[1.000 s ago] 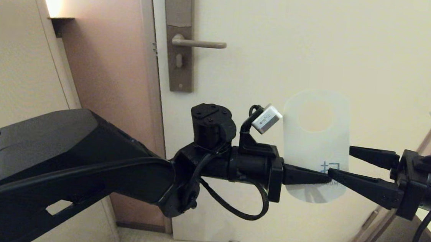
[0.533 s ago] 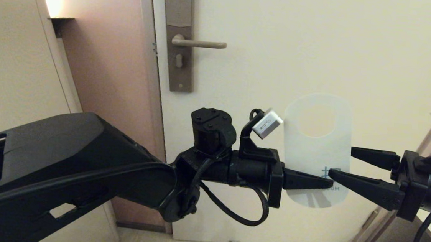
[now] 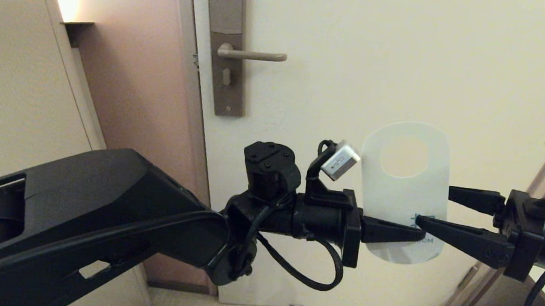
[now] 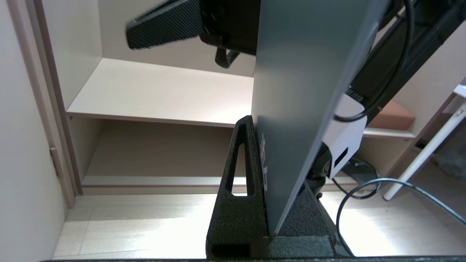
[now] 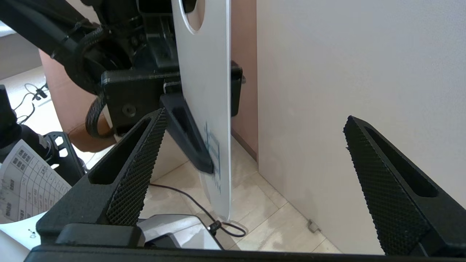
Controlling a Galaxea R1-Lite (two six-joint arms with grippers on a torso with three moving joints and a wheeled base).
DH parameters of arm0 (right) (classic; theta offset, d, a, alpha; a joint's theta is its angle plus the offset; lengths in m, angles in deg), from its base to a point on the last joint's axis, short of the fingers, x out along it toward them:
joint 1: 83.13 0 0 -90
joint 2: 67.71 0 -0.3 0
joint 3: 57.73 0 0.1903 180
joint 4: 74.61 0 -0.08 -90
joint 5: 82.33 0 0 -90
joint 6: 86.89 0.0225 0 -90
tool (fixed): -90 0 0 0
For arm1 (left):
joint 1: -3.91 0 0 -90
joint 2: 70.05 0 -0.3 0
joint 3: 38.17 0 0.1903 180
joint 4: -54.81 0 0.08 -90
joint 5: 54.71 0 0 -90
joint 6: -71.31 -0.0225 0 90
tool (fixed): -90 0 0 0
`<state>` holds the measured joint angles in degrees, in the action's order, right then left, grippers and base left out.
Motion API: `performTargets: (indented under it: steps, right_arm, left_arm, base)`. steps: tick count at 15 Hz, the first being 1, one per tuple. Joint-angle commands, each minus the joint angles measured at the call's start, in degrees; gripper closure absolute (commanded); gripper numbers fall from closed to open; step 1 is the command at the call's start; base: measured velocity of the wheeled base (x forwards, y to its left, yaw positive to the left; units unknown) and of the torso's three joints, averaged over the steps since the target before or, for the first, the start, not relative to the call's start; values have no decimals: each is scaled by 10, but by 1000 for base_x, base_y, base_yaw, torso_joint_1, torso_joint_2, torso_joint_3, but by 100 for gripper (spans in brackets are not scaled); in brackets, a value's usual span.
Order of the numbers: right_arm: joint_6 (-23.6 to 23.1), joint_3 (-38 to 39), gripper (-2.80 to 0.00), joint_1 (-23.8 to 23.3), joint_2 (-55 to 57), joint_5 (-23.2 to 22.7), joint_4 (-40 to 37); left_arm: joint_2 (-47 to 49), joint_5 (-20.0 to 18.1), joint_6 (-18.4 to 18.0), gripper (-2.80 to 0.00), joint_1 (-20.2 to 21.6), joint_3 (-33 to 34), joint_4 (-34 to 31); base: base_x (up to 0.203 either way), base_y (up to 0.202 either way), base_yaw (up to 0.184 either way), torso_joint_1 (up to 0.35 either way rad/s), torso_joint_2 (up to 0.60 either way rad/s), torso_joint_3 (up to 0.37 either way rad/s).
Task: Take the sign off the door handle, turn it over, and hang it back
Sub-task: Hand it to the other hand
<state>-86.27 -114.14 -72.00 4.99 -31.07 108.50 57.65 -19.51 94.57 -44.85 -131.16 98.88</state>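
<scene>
Left gripper [image 3: 405,232]: clamped on the lower end of the sign [image 3: 404,183], which stands up from its fingers, long axis vertical, white face toward the robot, round hole uppermost.

Right gripper [image 3: 431,209]: jaws spread wide, holding nothing, at the sign's opposite edge, one finger before the card, one behind.

Door handle [image 3: 253,54]: bare, beyond and above the left gripper, toward its wrist side, well apart. Lever horizontal; the left arm is judged nearer for rehanging.
</scene>
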Motion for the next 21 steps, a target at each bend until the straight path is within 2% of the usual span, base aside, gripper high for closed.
performTargets:
  steps: [1, 21]
  right_arm:
    - [0, 0, -280, 0, 1, -3, 2]
    - [0, -1, -280, 24, -9, -6, 2]
  left_arm:
    - [7, -2, -3, 0, -1, 0, 4]
    - [31, 6, -5, 0, -10, -37, 8]
  base:
    - [0, 0, 0, 0, 0, 0]
    - [0, 0, 0, 0, 0, 0]
